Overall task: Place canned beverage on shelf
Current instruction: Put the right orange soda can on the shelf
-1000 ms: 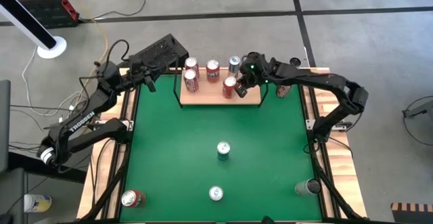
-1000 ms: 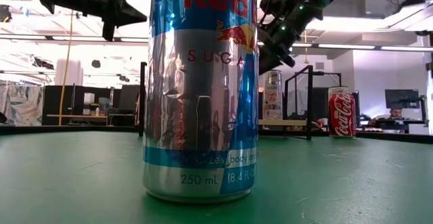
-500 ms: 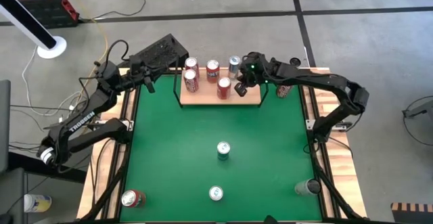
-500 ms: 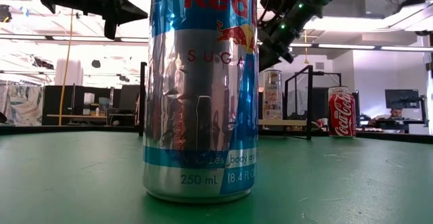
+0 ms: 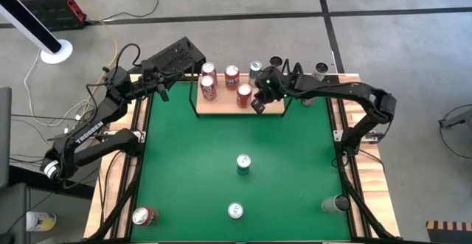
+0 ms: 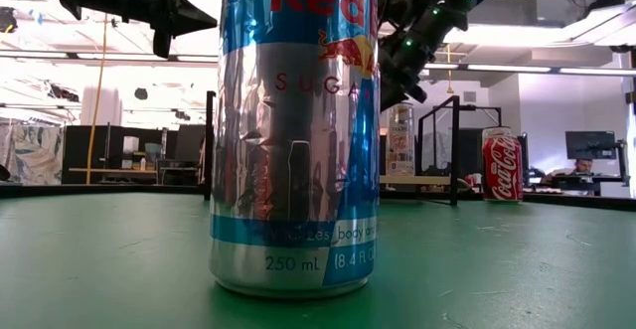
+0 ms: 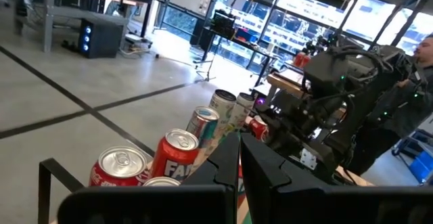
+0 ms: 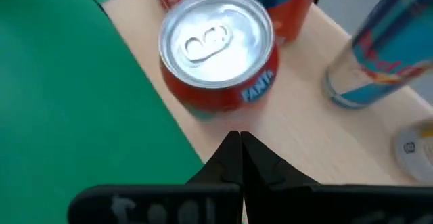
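Note:
The shelf (image 5: 221,105), a light-wood board with black wire ends, stands at the table's far edge and bears several upright cans. Nearest its front edge is a red Fanta can (image 5: 244,93) (image 8: 220,48), standing on its base on the board (image 8: 298,136). My right gripper (image 5: 259,102) (image 8: 239,139) is shut, slants down over the board just right of that can and touches nothing. My left gripper (image 5: 195,54) (image 7: 239,153) is shut and held level in the air beside the shelf's left end.
Upright cans stand on the green table: a Red Bull can (image 5: 243,163) (image 6: 293,130), one at the near edge (image 5: 235,211) and a red one at the near left corner (image 5: 144,216). A dark can (image 5: 335,203) is near right. A Coca-Cola can (image 6: 500,165) stands right of the shelf.
My right gripper, shut throughout, has gone toward the table's left and near edges along the shelf's front. The Fanta can slid a little toward the left on the board and stays upright.

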### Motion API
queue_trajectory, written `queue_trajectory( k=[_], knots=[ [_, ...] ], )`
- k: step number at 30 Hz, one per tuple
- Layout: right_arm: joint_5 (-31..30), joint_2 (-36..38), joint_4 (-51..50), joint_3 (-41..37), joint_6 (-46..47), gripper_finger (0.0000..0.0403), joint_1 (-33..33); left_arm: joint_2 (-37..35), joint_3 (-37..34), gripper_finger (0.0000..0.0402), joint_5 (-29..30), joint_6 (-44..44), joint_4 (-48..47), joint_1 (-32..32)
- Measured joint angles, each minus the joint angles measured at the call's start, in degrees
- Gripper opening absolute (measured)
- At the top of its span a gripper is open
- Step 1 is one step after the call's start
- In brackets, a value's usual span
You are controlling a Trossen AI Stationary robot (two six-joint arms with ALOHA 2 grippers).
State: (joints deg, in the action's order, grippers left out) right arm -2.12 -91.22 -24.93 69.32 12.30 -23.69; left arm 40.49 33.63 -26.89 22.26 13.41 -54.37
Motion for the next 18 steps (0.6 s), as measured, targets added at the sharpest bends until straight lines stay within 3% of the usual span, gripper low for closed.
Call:
queue_trajectory(
  k=[12, 18],
  knots=[
    [2.02, -6.03, 7.0, 1.2, -1.16, 0.0016, -1.95, 0.0, 0.0, 0.0, 0.12, -1.0, -0.23, 0.0],
    [-2.22, -10.45, 6.63, 6.51, -3.19, 0.0016, -1.96, 0.0, 0.0, 0.0, 0.1, -1.07, -0.42, 0.0]
  ],
)
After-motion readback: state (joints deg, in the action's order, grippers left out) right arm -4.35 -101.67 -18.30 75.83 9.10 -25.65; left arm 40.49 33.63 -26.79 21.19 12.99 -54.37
